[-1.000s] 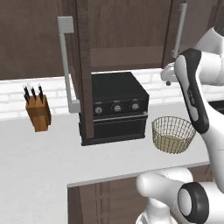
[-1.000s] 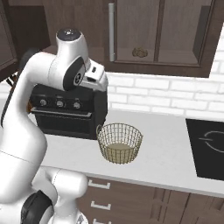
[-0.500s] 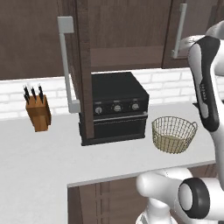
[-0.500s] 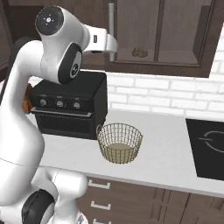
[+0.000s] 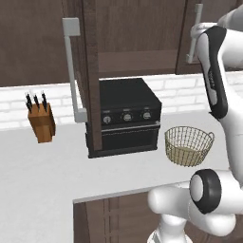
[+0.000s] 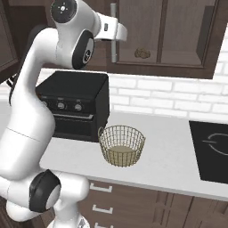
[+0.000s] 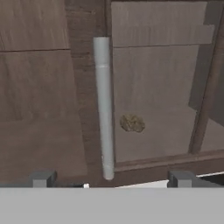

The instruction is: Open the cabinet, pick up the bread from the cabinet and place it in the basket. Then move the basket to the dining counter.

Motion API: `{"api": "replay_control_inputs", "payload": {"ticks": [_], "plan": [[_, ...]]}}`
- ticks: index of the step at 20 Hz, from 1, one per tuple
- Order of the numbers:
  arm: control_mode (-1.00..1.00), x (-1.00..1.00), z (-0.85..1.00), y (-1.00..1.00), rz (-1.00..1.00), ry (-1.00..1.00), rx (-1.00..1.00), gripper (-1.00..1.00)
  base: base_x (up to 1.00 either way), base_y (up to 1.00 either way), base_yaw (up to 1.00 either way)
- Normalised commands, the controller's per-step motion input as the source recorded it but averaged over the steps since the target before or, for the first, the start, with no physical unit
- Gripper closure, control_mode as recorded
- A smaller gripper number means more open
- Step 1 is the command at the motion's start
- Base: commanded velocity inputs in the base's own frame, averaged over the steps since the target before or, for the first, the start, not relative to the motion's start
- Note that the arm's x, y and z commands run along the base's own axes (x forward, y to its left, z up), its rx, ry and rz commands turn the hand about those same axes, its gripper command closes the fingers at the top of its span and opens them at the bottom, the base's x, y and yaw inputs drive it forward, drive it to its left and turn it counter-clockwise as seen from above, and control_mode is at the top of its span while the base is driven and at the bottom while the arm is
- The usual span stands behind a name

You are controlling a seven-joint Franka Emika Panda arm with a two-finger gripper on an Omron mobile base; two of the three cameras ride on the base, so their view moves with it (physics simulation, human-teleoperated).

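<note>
Bread [image 7: 132,123] on cabinet shelf [image 7: 166,158]; basket [image 6: 121,145] on worktop [image 6: 173,147].

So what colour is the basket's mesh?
Tan wire mesh basket, clearest in the right base view.

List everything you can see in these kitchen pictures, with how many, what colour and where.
cabinet: one, dark brown, on the wall above the worktop, only left door open
handles: two seen, grey, upright on the cabinet doors
bread: one, brown, on the cabinet shelf
basket: one, tan wire, on the white worktop right of the oven
oven: one, black, on the worktop
knife block: one, brown, left on the worktop
hob: one, black, right end of the worktop
gripper: one, open, facing the cabinet
</note>
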Motion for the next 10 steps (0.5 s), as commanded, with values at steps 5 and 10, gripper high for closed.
{"api": "replay_control_inputs", "payload": {"ticks": [5,10], "plan": [[-1.0,0.62,0.0,-0.17,0.0,0.02,0.09,-1.0,0.0,0.0,0.0],[-1.0,0.5,0.0,0.13,-0.01,0.0,0.0,-1.0,0.0,0.0,0.0]]}}
